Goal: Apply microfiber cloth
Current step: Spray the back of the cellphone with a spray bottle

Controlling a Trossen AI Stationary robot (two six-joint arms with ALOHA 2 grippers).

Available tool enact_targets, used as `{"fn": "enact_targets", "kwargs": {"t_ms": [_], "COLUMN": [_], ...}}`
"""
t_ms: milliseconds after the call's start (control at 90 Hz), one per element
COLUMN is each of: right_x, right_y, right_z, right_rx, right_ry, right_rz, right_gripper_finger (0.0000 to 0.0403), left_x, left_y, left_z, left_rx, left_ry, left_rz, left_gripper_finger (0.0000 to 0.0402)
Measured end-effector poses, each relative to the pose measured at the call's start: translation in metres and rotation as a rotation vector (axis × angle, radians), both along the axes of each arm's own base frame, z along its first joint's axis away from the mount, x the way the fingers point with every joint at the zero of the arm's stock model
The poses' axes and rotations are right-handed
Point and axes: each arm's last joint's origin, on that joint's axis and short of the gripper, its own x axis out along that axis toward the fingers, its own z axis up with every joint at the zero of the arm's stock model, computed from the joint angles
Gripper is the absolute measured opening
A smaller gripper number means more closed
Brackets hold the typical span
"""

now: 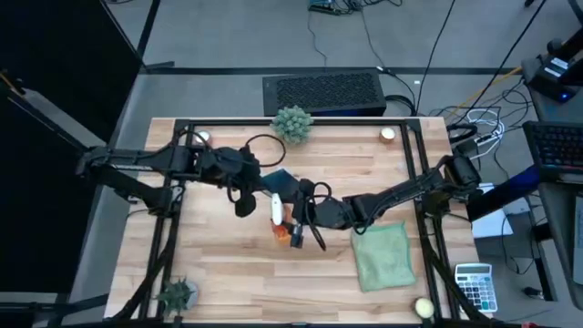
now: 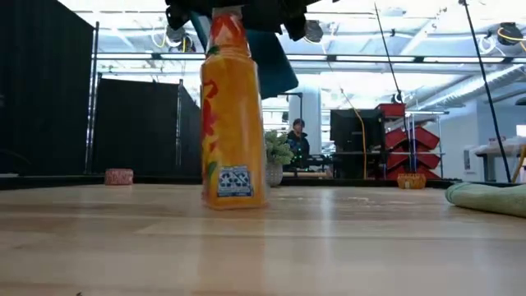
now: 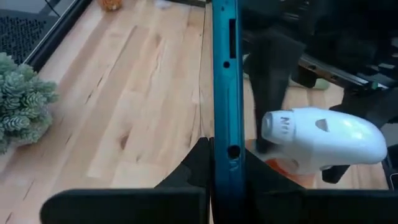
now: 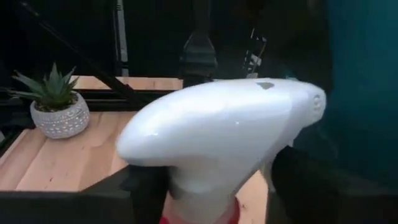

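Wooden table (image 1: 228, 264) under it all, with a big bright room behind. Microfiber cloth (image 1: 383, 257) lying flat and alone, just beside the right claw (image 1: 296, 224) on its arm's side, not yet picked up. Right claw closed around the orange spray bottle (image 2: 233, 115), likely to keep it standing. Left claw (image 3: 227, 163) close by, pinching the dark tablet (image 3: 225, 81) on edge, probably ready for wiping.

Black curtains (image 2: 131, 123) stand at the left of a bright hall with strip lights overhead. Red racks (image 2: 411, 136) sit far back. Grey floor (image 1: 237, 36) surrounds the wooden table (image 1: 228, 264)
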Motion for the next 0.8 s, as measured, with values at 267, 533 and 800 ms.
{"fn": "enact_targets", "kwargs": {"t_ms": [267, 533, 800], "right_x": [-0.01, -0.038, -0.047], "right_y": [0.0, -0.009, -0.012], "right_z": [0.014, 0.033, 0.024], "right_rx": [-0.019, -0.034, 0.023], "right_ry": [0.013, 0.135, 0.287], "right_rz": [0.022, 0.014, 0.042], "right_gripper_finger": [0.0318, 0.0321, 0.0322], "left_x": [-0.005, -0.017, -0.02], "left_y": [0.001, 0.003, 0.003], "left_z": [0.0, 0.006, 0.004], "left_rx": [0.01, 0.026, 0.026], "left_ry": [0.02, 0.028, 0.054], "left_rz": [0.035, 0.061, 0.061], "left_gripper_finger": [0.0006, 0.0006, 0.0006]}}
